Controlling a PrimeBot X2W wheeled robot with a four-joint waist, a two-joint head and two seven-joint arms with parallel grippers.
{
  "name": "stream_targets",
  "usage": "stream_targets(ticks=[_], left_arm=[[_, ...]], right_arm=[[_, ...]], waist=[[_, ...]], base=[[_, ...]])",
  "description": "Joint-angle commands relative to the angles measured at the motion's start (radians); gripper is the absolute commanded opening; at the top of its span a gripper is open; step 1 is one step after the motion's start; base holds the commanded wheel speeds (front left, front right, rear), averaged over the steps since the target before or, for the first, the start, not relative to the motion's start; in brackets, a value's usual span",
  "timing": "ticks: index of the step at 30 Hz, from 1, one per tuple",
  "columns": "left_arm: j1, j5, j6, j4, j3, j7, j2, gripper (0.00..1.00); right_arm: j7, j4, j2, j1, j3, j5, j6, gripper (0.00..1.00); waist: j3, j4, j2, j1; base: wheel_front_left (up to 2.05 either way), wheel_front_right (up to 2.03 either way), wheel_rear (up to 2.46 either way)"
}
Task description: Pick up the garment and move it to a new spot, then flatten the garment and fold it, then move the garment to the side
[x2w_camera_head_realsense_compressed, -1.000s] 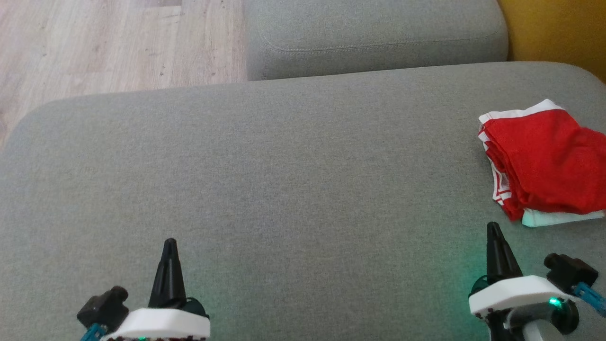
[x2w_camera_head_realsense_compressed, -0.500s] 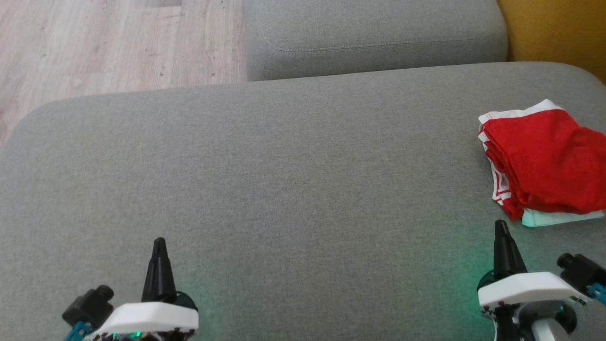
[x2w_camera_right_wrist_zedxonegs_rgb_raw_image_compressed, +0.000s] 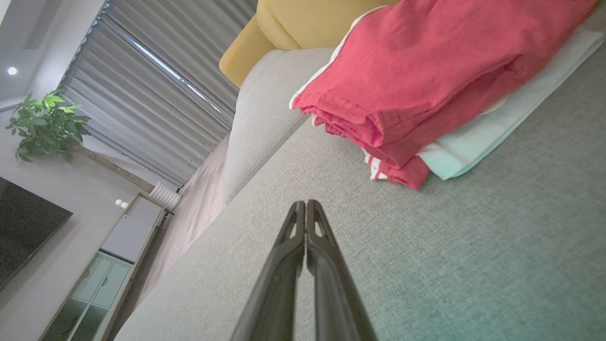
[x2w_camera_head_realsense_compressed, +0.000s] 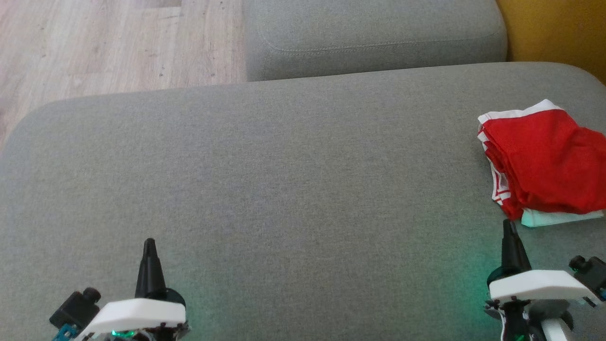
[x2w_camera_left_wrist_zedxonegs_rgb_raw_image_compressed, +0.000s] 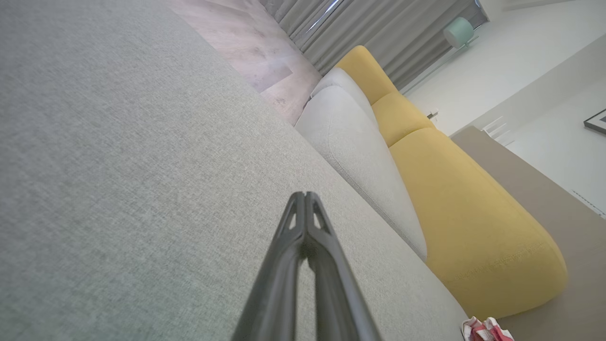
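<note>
The garment (x2w_camera_head_realsense_compressed: 544,158) is a folded red piece with white stripes, lying at the far right of the grey cushion (x2w_camera_head_realsense_compressed: 284,180) on top of a pale mint-white cloth (x2w_camera_head_realsense_compressed: 556,217). The right wrist view shows the garment (x2w_camera_right_wrist_zedxonegs_rgb_raw_image_compressed: 426,80) close ahead and to the upper right. My right gripper (x2w_camera_head_realsense_compressed: 507,227) is shut and holds nothing, its tip just short of the garment's near corner. My left gripper (x2w_camera_head_realsense_compressed: 149,245) is shut too, low at the left over bare cushion, far from the garment. In the left wrist view the fingers (x2w_camera_left_wrist_zedxonegs_rgb_raw_image_compressed: 305,237) press together, and the garment (x2w_camera_left_wrist_zedxonegs_rgb_raw_image_compressed: 487,330) peeks in at the bottom right.
A second grey cushion (x2w_camera_head_realsense_compressed: 374,38) lies beyond the first one. Wood floor (x2w_camera_head_realsense_compressed: 109,42) is at the upper left. A yellow sofa part (x2w_camera_head_realsense_compressed: 554,33) sits at the upper right. Curtains (x2w_camera_right_wrist_zedxonegs_rgb_raw_image_compressed: 156,94), a plant (x2w_camera_right_wrist_zedxonegs_rgb_raw_image_compressed: 45,123) and a cabinet (x2w_camera_right_wrist_zedxonegs_rgb_raw_image_compressed: 118,251) stand farther off.
Both grippers have shifted a little sideways, the left one drifting left and the right one drifting right. The garment has stayed where it was.
</note>
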Motion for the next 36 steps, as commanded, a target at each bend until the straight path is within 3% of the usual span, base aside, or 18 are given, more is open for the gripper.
stream_targets(ticks=[1,36], left_arm=[[-0.055,-0.022,-0.005,-0.031,0.024,0.008,0.009,0.0],[-0.083,-0.357,-0.019,-0.03,0.11,0.111,0.011,0.0]], right_arm=[[0.006,-0.042,-0.003,-0.051,0.004,0.028,0.004,0.0],[0.107,-0.092,-0.004,-0.064,-0.036,0.417,0.006,0.0]], waist=[[0.0,0.0,0.0,-0.0001],[-0.002,-0.002,0.0,-0.0001]], base=[[0.0,0.0,0.0],[0.0,0.0,0.0]])
